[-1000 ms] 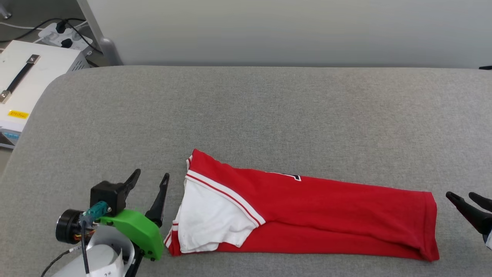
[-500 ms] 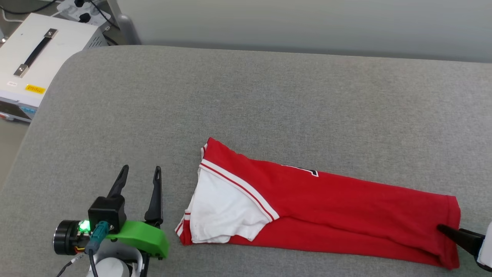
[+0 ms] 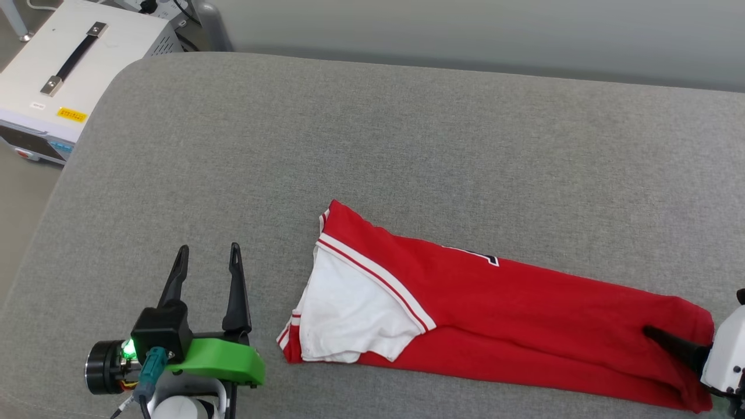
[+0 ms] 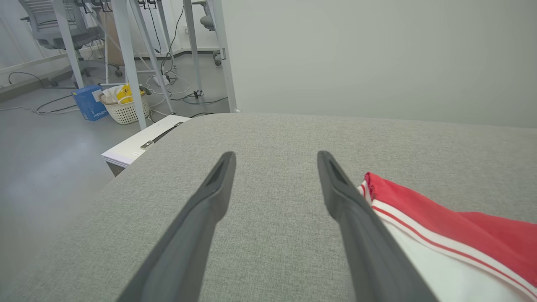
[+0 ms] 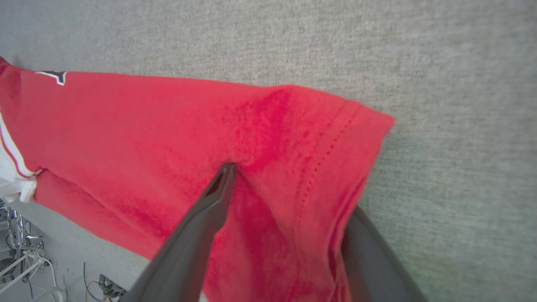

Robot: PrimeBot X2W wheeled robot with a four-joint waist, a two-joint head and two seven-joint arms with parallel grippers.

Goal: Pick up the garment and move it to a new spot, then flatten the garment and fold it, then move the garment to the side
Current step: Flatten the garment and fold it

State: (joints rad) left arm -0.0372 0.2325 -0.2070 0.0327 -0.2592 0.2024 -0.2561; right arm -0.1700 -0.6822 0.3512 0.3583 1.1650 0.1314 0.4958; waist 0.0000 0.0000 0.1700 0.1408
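The garment [image 3: 512, 314] lies folded into a long red strip on the grey padded surface [image 3: 407, 145], its white sleeve [image 3: 349, 314] at the left end. My left gripper [image 3: 208, 250] stands open and empty just left of the sleeve. In the left wrist view this gripper [image 4: 275, 157] has bare grey padding between its fingers, and the garment's striped edge [image 4: 402, 205] lies beside the right one. My right gripper [image 5: 285, 180] is open at the garment's right hem [image 5: 335, 138]. One finger [image 5: 209, 209] rests on top of the cloth and the other runs under it.
A white case with a black handle [image 3: 70, 64] sits beyond the surface's rounded left edge. A pale wall [image 3: 465, 23] backs the surface. The left wrist view shows floor, desk legs, a basket [image 4: 126, 109] and a blue box [image 4: 88, 102].
The head camera has shifted. My right gripper has moved left from beside the garment onto its hem, one finger over the cloth. My left gripper has turned its fingers straighter and drawn slightly away from the sleeve.
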